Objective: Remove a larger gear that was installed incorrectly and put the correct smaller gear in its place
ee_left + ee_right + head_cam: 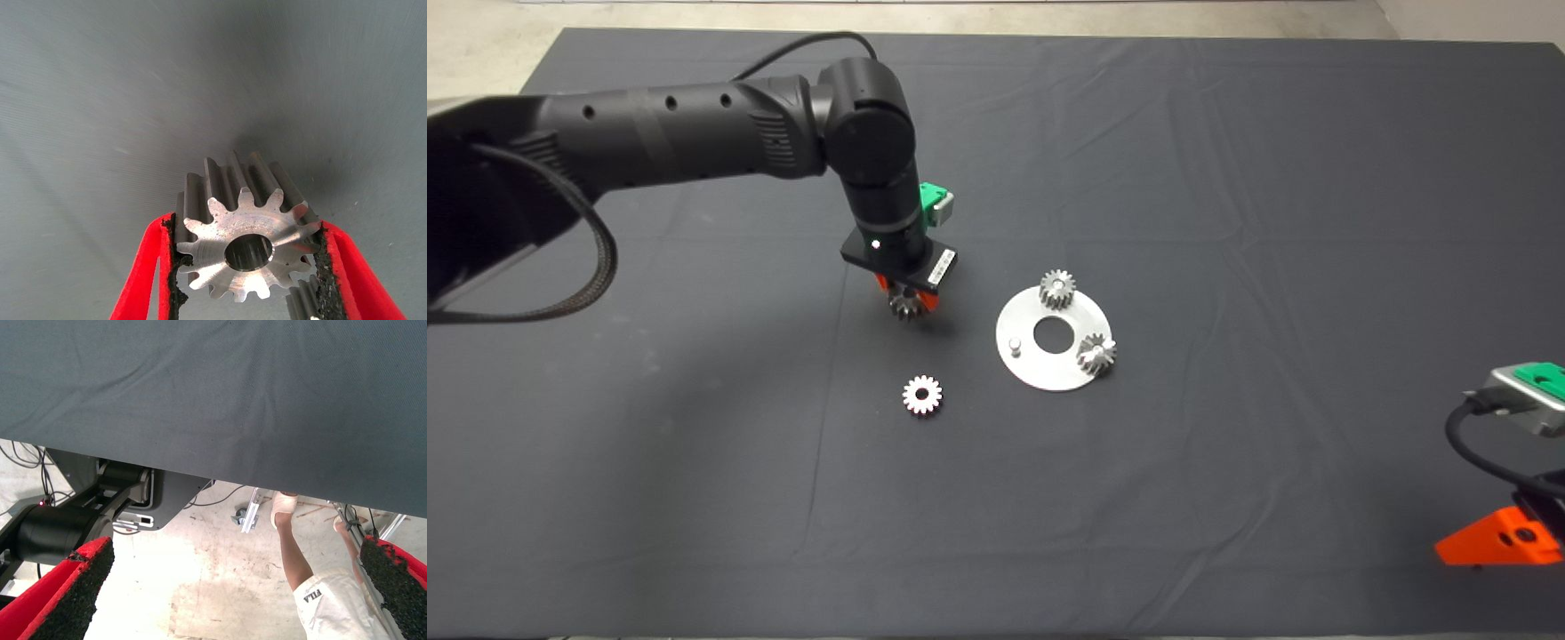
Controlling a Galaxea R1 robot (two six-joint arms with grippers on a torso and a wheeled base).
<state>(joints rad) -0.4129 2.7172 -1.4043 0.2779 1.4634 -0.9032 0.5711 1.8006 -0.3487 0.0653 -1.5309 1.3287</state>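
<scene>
Here larger gear (pixel 248 248) clamped between left fingers (pixel 152 280).

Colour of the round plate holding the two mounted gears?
Bright silver metal; the plate shows best in the head view.

My head camera looks down from above on the whole mat (pixel 1227 178), my left wrist camera sits close over that same mat and the larger gear (pixel 243 247), which the head view shares, while my right wrist camera faces past the mat's edge to the floor (pixel 200 587).
</scene>
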